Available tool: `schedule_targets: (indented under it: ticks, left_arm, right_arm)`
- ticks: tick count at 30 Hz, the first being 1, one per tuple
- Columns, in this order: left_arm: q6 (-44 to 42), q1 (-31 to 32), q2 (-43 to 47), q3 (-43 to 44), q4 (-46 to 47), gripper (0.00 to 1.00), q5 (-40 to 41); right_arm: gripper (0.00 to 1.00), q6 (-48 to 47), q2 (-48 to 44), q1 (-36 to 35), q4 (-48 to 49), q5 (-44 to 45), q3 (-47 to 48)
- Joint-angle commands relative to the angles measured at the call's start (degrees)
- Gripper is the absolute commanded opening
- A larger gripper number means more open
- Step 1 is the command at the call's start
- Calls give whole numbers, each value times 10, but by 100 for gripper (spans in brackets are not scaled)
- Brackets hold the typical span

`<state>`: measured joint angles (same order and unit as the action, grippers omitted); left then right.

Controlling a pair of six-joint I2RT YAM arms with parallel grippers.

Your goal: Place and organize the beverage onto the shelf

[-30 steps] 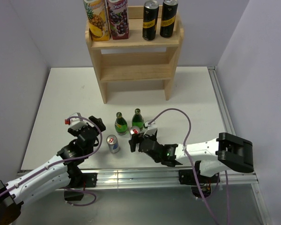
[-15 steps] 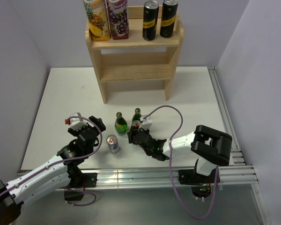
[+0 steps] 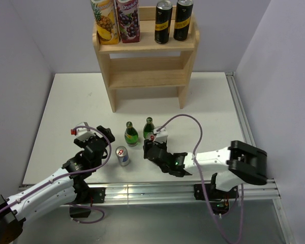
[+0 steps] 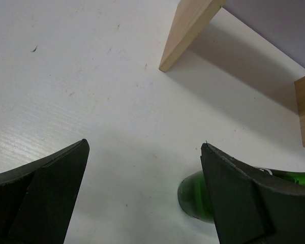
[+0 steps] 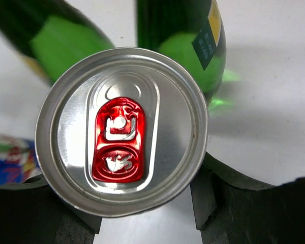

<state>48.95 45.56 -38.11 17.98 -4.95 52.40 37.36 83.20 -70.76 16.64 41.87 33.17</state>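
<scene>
The right gripper [image 3: 153,146] had closed on a silver can with a red pull tab [image 5: 121,131] near the front of the white table [image 3: 66,101], its dark fingers [image 5: 229,198] pressed to either side of the can in the right wrist view. The can stood upright just in front of two green glass bottles [image 3: 130,134] [image 3: 149,128], the nearer of them almost touching it. To the left, a second can [image 3: 122,155], silver and blue with a red tab, stood alone on the table. The left gripper [image 4: 143,152] hung low beside it with its jaws spread wide and nothing between them; its wrist camera caught only bare table, the base of one green bottle and the feet of the shelf [image 3: 147,76]. That light wooden shelf stood at the far side of the table, well apart from both arms. Its top tier carried a pineapple juice carton [image 3: 104,20], a dark berry juice carton [image 3: 128,19] and two tall black cans [image 3: 163,21] [image 3: 183,19] in a row.
</scene>
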Motion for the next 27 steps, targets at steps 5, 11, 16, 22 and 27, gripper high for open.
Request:
schedule_targets:
  ticks: [5,11,16,22,27]
  left_arm:
    - [-5,-2,1,9,17,99,2]
    - [-4,-3,5,7,18,99,2]
    - [-5,-3,5,8,17,99,-1]
    - [-5,-3,3,9,16,99,-2]
    - [-8,-2,8,7,19,99,-4]
  right_arm:
    - [0,-37,-198,-33,-134,110,105]
    - [0,-125,-195,18,-162,85,205]
    - [0,-178,-157,133,-137,-20,264]
    - [0,-209,-78,256,-137,-69,349]
    - [0,-222,-28,321,-131,-94,404]
